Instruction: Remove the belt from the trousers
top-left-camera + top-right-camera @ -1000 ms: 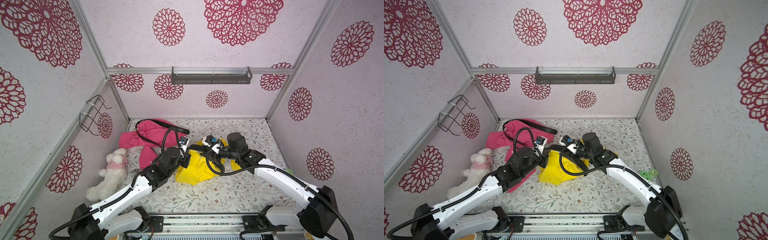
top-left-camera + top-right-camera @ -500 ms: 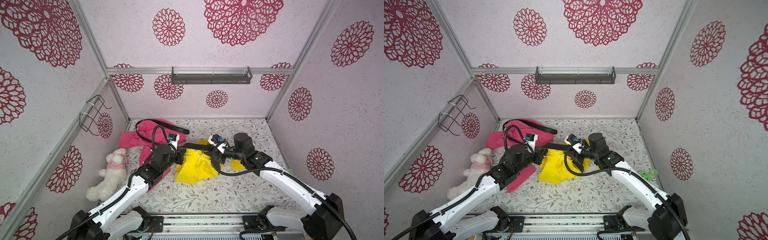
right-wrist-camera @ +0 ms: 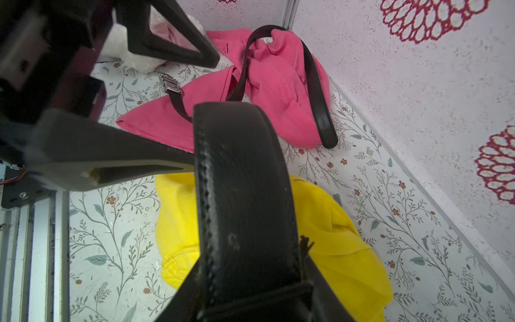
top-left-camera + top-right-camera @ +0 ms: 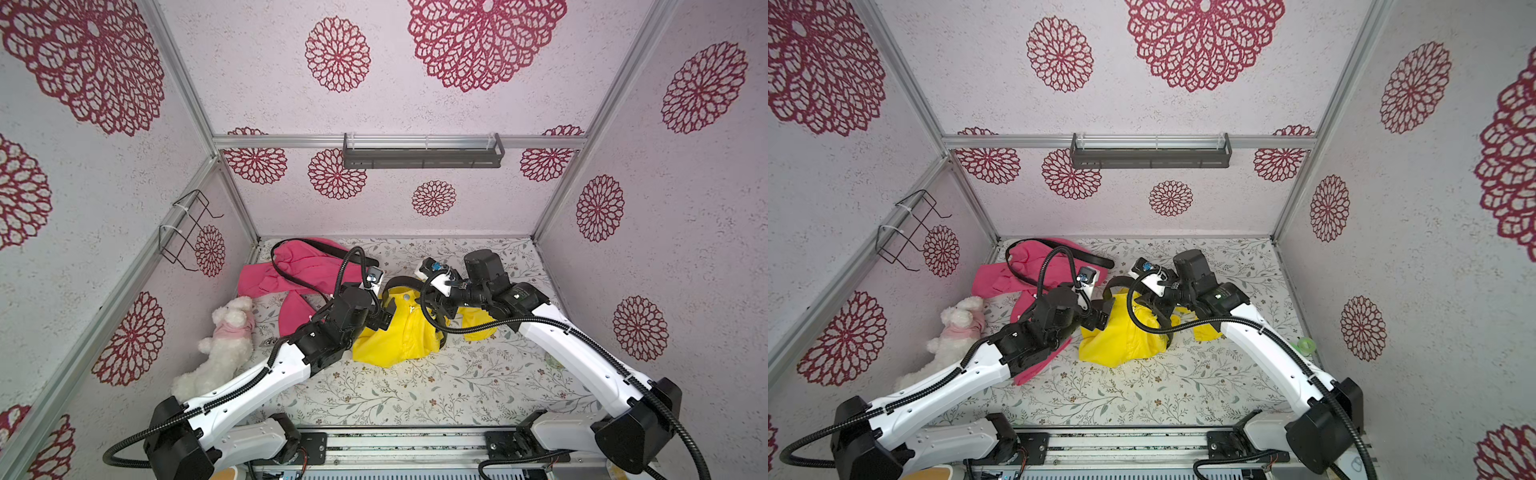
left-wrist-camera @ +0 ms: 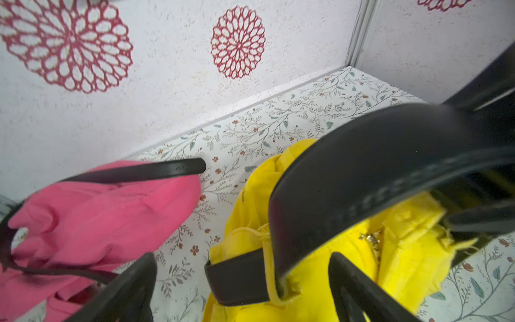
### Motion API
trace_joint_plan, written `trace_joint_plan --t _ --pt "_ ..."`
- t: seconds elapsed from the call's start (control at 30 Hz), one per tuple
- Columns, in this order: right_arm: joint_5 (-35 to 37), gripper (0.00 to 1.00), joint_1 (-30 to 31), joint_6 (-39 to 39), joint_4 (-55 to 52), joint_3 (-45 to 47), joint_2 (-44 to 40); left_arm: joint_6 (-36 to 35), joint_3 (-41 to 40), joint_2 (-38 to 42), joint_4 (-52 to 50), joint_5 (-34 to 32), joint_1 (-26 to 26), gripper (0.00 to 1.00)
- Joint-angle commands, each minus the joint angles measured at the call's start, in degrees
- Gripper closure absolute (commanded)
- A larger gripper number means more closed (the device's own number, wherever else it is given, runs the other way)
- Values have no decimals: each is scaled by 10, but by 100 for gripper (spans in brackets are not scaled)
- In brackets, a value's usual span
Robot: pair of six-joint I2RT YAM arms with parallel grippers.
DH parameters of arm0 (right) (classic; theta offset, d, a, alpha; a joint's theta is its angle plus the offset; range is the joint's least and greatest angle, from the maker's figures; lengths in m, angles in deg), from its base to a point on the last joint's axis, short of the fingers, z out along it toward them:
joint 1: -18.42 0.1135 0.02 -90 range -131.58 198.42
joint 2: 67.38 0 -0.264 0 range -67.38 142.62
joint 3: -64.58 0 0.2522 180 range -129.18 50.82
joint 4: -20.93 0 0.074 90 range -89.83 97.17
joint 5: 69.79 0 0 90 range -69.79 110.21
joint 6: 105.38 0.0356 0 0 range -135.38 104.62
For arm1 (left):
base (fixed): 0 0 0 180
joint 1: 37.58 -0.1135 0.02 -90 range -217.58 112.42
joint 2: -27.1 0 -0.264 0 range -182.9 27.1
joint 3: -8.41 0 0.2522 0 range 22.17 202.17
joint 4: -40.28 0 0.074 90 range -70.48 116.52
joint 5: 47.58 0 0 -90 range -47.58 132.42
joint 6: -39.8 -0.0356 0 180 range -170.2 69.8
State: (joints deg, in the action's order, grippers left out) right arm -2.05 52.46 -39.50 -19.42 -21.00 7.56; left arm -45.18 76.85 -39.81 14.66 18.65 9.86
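Note:
Yellow trousers [image 4: 399, 336] [image 4: 1121, 338] lie crumpled mid-table. A black belt [image 4: 400, 280] [image 4: 1116, 285] arches above their waist. My right gripper [image 4: 434, 301] [image 4: 1152, 306] is shut on the belt [image 3: 245, 195], which fills its jaws in the right wrist view. My left gripper [image 4: 384, 316] [image 4: 1100, 318] stands open at the trousers' left edge. In the left wrist view the belt's free end [image 5: 237, 276] pokes through a yellow loop between the open fingers [image 5: 139, 278], touching neither.
Pink trousers [image 4: 307, 274] with a second black belt [image 3: 317, 111] lie at the back left. A white plush toy [image 4: 224, 345] sits by the left wall. A wire rack [image 4: 187, 228] and a grey shelf [image 4: 422, 153] hang on the walls. A green ring [image 4: 1307, 344] lies right.
The left gripper held the belt's end and pulled it leftward, taut; now it has opened, let go and come back to the trousers. The right gripper kept its hold and drew back rightward.

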Motion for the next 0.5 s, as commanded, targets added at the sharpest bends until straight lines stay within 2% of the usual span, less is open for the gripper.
trace_joint_plan --t 0.0,0.27,0.33,0.4,0.47 --pt "1 100 3 -8 -15 -25 -8 -79 30 -19 -9 -38 22 3" --pt "4 100 9 -4 -12 -21 -9 -173 77 -91 44 -98 33 2" --pt "13 100 9 -4 -12 -17 -12 -180 78 -95 63 -111 30 20" --pt "25 100 7 -4 -14 -10 -18 -161 75 -87 72 -114 16 54" --pt "35 100 5 -5 -16 0 -25 -124 62 -70 72 -110 -10 78"
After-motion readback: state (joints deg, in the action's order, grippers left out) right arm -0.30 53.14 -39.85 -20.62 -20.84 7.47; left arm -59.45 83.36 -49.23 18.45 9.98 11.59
